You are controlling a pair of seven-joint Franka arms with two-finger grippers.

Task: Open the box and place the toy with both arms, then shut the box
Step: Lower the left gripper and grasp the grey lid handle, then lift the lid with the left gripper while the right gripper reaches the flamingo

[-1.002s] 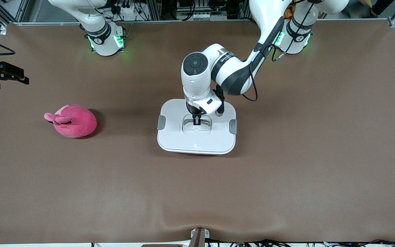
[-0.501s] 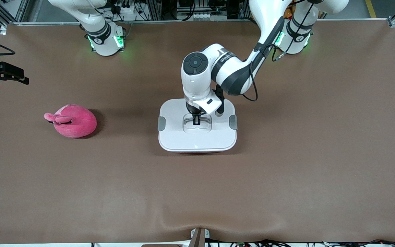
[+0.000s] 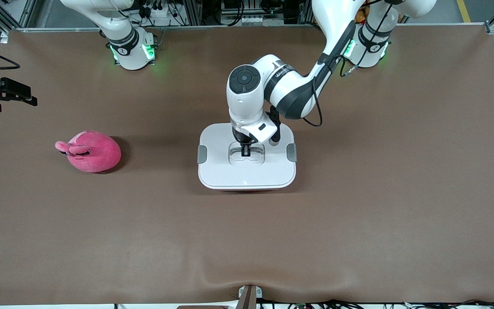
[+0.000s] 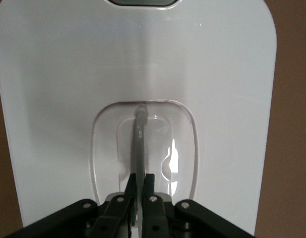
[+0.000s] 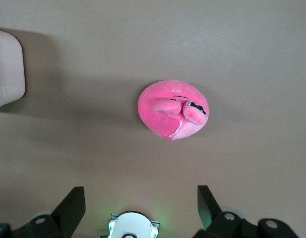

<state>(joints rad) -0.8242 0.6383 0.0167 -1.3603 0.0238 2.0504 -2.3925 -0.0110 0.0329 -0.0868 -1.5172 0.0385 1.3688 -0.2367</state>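
The box (image 3: 247,171) stands mid-table with its white lid (image 4: 217,74) on and grey clips (image 3: 291,152) at both ends. My left gripper (image 3: 245,151) reaches straight down into the lid's recess and is shut on the thin upright handle (image 4: 139,144), which sits between its fingers (image 4: 149,181). The pink plush toy (image 3: 92,151) lies on the mat toward the right arm's end of the table. My right gripper (image 5: 141,203) hangs open high over the mat beside the toy (image 5: 172,109) and holds nothing.
Brown mat (image 3: 358,214) covers the whole table. The two green-lit arm bases (image 3: 133,51) stand along the edge farthest from the front camera. A corner of the box (image 5: 6,69) shows in the right wrist view.
My left gripper has shut on the lid's handle. The box has turned slightly and now sits square. The right arm and the toy have not moved.
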